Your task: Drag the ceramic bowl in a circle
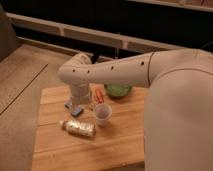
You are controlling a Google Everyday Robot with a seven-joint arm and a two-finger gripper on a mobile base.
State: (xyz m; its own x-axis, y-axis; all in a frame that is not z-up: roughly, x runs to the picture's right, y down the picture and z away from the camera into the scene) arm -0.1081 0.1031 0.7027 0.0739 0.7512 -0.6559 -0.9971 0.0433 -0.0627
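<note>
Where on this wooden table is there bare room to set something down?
Bare: the near strip of the table, below the lying bottle and cup. Crowded: the middle, where the open gripper hangs beside the cup, an orange item and the ceramic bowl.

White arm (125, 72) reaches across, wrist bent downward; tool (73, 107) hangs below it, fingers (77, 111) spread apart, empty

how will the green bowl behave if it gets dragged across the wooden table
The green bowl looks wide and shallow, so it should slide rather than tip. Its glazed look suggests it is rigid, probably slippery to grip, and may chip if knocked. The gripper, fingers open, hangs left of it, near the cup.
</note>
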